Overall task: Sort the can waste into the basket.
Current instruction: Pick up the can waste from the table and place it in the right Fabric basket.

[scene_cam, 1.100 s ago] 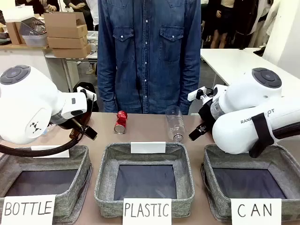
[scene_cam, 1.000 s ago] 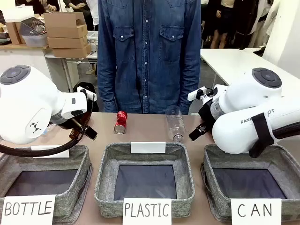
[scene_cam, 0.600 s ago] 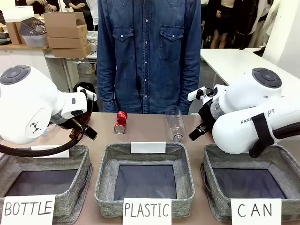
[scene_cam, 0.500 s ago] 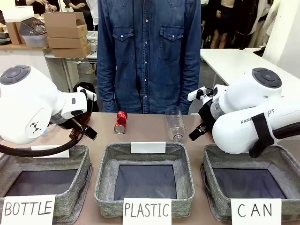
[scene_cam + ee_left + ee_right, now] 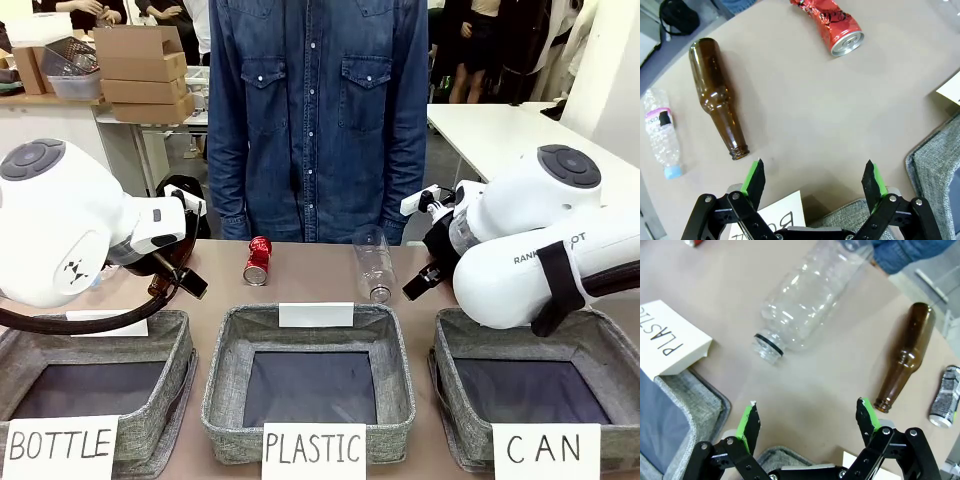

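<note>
Light brown table (image 5: 310, 290) in a room with cardboard boxes (image 5: 145, 70) stacked behind; a person in a denim shirt (image 5: 318, 120) stands at its far edge. Three grey baskets line the near edge: the PLASTIC basket (image 5: 222, 385) in the middle, the BOTTLE basket (image 5: 178, 360) just beside it on the robot's left, the CAN basket (image 5: 612, 345) just beside it on the right. The red can (image 5: 258, 261), dented, lies on its side beyond the PLASTIC basket's far left corner, long axis running roughly towards that basket, silver end nearest it. The dark can (image 5: 946, 397) lies on its side well apart from the PLASTIC basket, past a clear bottle (image 5: 374, 263) whose mouth faces the basket and a brown bottle (image 5: 905, 357) near the can. A second brown bottle (image 5: 720, 97) and a small plastic bottle (image 5: 661, 132) lie beyond the red can, away from the PLASTIC basket. Left gripper (image 5: 813, 170) and right gripper (image 5: 808, 407) both spread wide, holding nothing
</note>
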Available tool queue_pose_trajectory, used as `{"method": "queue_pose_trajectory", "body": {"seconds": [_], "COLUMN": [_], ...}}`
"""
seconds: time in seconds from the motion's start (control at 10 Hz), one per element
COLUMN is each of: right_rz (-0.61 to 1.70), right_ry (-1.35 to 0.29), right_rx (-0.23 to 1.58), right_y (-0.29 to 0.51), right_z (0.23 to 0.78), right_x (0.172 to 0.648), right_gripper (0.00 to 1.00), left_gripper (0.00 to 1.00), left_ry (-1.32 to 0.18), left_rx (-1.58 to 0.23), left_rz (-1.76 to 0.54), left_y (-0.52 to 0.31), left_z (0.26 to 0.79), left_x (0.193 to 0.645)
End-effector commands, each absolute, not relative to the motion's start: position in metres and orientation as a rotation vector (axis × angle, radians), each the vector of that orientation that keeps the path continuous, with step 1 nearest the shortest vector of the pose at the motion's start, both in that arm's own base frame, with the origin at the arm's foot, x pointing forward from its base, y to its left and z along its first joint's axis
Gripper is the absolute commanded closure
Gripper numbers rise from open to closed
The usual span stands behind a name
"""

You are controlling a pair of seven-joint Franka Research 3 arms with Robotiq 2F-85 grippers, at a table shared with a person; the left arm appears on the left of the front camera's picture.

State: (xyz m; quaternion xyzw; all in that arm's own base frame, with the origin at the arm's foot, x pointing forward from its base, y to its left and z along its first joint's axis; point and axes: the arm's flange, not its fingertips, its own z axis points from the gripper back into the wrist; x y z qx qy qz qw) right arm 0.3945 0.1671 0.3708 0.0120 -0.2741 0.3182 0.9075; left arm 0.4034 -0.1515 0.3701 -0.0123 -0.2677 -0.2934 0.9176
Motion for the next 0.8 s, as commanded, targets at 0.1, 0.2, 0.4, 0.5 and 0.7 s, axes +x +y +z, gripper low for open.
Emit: {"method": "queue_pose_trajectory", "body": {"seconds": [0.1,0.2,0.4,0.5,0.7], "right_rz": [0.657,0.706,0.669,0.617,0.659], "right_ry": [-0.566,-0.539,-0.502,-0.500,-0.571], "right_rx": [0.025,0.031,0.050,0.039,0.094], "right_y": [0.167,0.158,0.129,0.114,0.078], "right_z": [0.371,0.384,0.432,0.456,0.495], "right_x": [0.395,0.383,0.354,0.336,0.290], "right_gripper": [0.00,0.00,0.00,0.00,0.00], "left_gripper": [0.00,0.00,0.00,0.00,0.00], "left_ry": [-0.551,-0.540,-0.435,-0.481,-0.643], "left_rx": [-0.025,-0.049,0.000,0.058,0.065], "left_rz": [-0.604,-0.633,-0.673,-0.649,-0.710], "left_y": [-0.151,-0.143,-0.129,-0.120,-0.096], "left_z": [0.370,0.385,0.439,0.461,0.489], "left_x": [0.403,0.394,0.344,0.317,0.264]}}
